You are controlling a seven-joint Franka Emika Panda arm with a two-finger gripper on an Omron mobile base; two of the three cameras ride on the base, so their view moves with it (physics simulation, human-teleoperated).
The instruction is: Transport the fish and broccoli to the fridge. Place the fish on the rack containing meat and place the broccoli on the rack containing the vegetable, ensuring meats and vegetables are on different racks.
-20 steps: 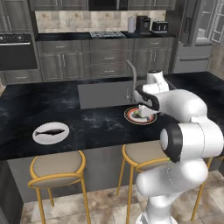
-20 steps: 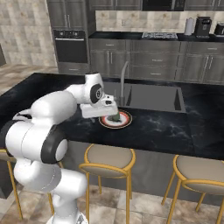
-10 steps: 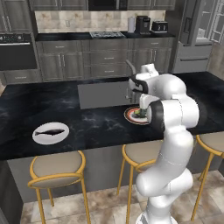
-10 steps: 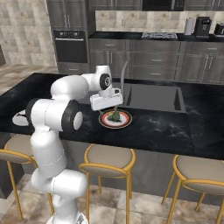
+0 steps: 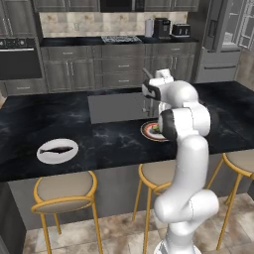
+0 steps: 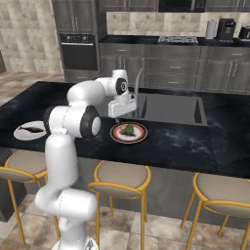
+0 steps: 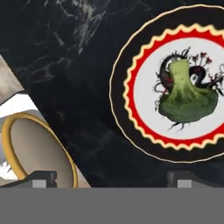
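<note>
The tool (image 7: pixel 111 177) hangs with its jaws spread fully wide, gripping nothing; the broccoli (image 7: pixel 186 98) lies on the red-rimmed plate (image 7: pixel 131 57) just ahead and off to one side of the fingertips, stem pointing away; farther along the bench (image 5: pixel 99 141), the fish (image 5: pixel 57 149) waits on its white plate (image 5: pixel 67 156).

Green broccoli (image 7: pixel 186 98), red-scalloped black plate (image 7: pixel 131 135)

Pincer (image 6: pixel 126 113) hangs above broccoli (image 6: pixel 128 130) on plate (image 6: pixel 117 136).
</note>
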